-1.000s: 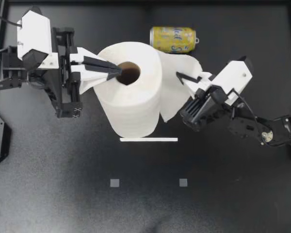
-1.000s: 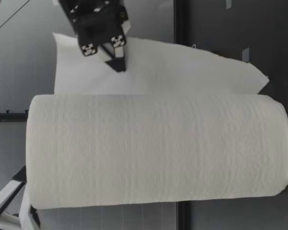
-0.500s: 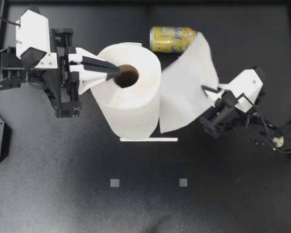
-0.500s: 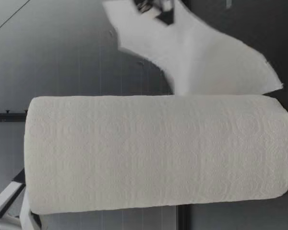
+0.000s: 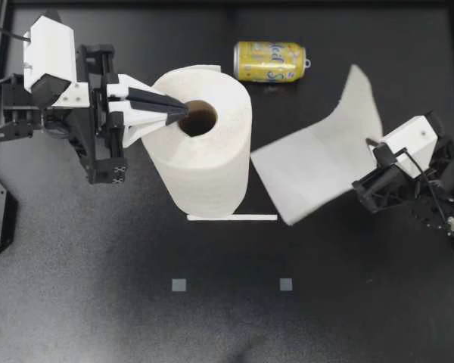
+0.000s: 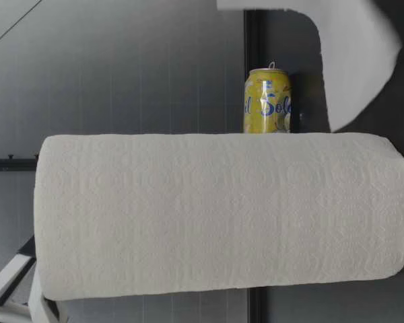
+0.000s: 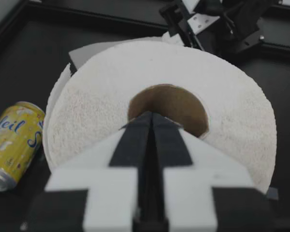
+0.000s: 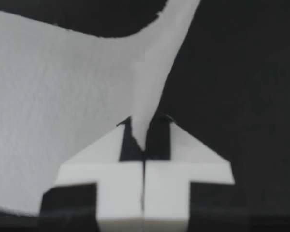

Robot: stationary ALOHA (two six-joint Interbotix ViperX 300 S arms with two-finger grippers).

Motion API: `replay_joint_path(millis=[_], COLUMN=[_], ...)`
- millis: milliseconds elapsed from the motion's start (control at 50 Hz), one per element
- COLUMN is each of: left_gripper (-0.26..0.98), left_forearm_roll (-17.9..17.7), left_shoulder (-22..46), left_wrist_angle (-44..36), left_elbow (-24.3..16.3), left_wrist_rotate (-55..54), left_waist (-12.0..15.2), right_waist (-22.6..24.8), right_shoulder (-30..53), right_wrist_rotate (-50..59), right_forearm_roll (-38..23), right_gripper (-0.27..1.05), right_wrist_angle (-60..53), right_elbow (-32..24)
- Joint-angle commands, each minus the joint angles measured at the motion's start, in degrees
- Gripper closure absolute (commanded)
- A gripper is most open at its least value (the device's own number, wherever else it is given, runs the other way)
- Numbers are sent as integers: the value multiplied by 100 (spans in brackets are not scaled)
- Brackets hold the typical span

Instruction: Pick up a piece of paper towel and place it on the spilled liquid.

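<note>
A big white paper towel roll (image 5: 204, 151) stands upright left of the table's middle. My left gripper (image 5: 183, 113) is shut, its tips resting at the rim of the roll's brown core (image 7: 166, 104). My right gripper (image 5: 371, 143) is shut on the edge of a loose white sheet (image 5: 318, 162), which hangs in the air right of the roll. The right wrist view shows the sheet (image 8: 63, 96) pinched between the fingers. In the low view the sheet (image 6: 353, 54) hangs beyond the roll (image 6: 222, 212). I see no spilled liquid on the dark table.
A yellow can (image 5: 270, 61) lies on its side behind the roll, also seen in the low view as the can (image 6: 267, 101). A white strip (image 5: 231, 218) lies at the roll's front. Two small grey squares (image 5: 179, 285) (image 5: 286, 284) mark the nearer table.
My right gripper has pulled to the right with the sheet, which has come away from the roll and uncovered the can in the low view. The left gripper stays at the core.
</note>
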Motion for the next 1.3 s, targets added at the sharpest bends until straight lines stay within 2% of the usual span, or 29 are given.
replay_joint_path(millis=[0, 120, 300, 460, 620, 780, 920, 1120, 1280], left_gripper=[63, 63, 63, 62, 62, 62, 62, 62, 62], left_forearm_roll=[-9, -9, 9, 70, 70, 70, 79, 79, 79], left_shoulder=[97, 26, -220, -396, -404, -404, -404, -439, -545], left_wrist_angle=[0, -404, -1230, -1854, -1995, -2118, -2180, -2303, -2294], left_elbow=[264, 229, 264, 334, 334, 299, 308, 308, 352], left_wrist_rotate=[-26, -9, 88, 88, 70, 79, 79, 79, 70], left_waist=[18, 18, 0, -18, -26, -62, -79, -79, -79], right_waist=[9, -246, -1020, -2118, -3261, -4210, -4781, -5423, -5634], right_shoulder=[-193, -475, -1055, -1406, -1468, -1283, -958, -132, 334], right_wrist_rotate=[-18, -220, -1037, -2004, -2681, -3103, -3489, -4148, -4403], right_forearm_roll=[0, -26, -97, -141, -255, -492, -598, -598, -589], right_gripper=[92, 92, 92, 92, 92, 91, 92, 91, 92], right_wrist_angle=[0, -105, -475, -1362, -2320, -3252, -3929, -4553, -4737], right_elbow=[-44, -26, 44, 53, 26, -158, -396, -932, -1310])
